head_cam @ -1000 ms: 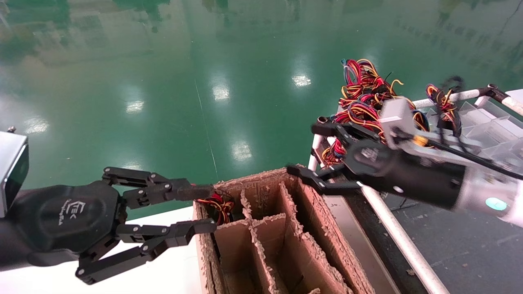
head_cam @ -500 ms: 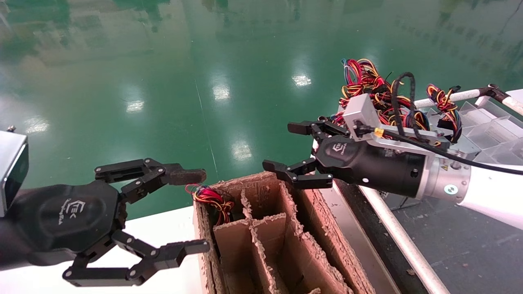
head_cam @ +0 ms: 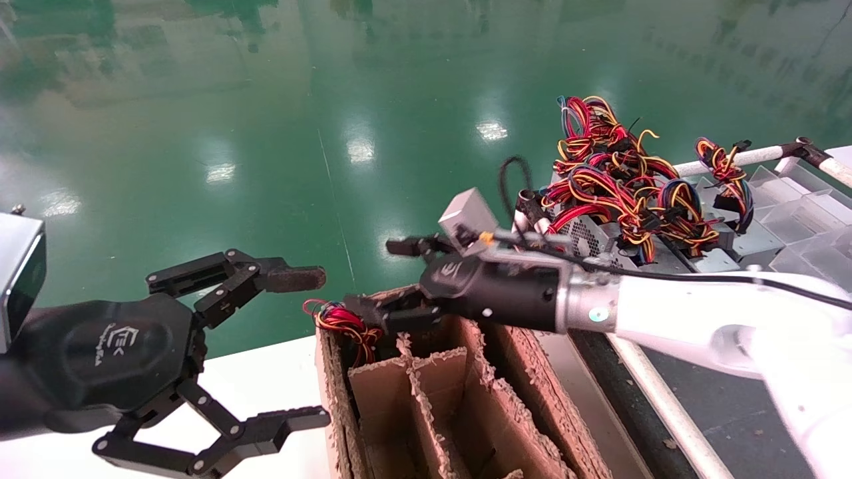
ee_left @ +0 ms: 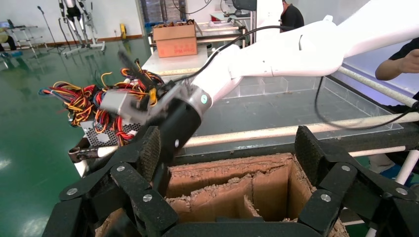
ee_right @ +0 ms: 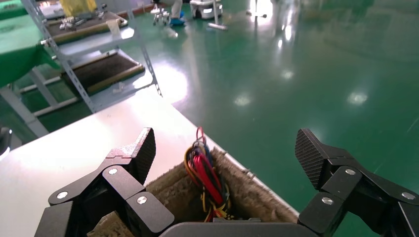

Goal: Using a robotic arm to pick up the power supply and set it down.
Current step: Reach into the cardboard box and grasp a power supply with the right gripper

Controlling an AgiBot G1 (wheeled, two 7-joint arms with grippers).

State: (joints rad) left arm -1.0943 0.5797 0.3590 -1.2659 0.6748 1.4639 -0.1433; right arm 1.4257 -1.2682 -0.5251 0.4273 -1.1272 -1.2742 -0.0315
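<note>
Head view: the white-shelled robotic arm's black fingers (head_cam: 389, 283), spread wide and empty, hover over the red-yellow wire loom (head_cam: 343, 322) at the brown divided cardboard box's (head_cam: 506, 399) 11 o'clock corner — closing there risks snagging wires only, not the power supply's body, which is hidden — while the left gripper (head_cam: 296, 349) waits wide open, empty, at 9 o'clock.

Red-yellow wires (head_cam: 616, 179), brown box (head_cam: 466, 392)

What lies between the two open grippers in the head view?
The wire loop of a power supply, poking from the cardboard box's corner cell, lies between the left gripper and the right gripper.
</note>
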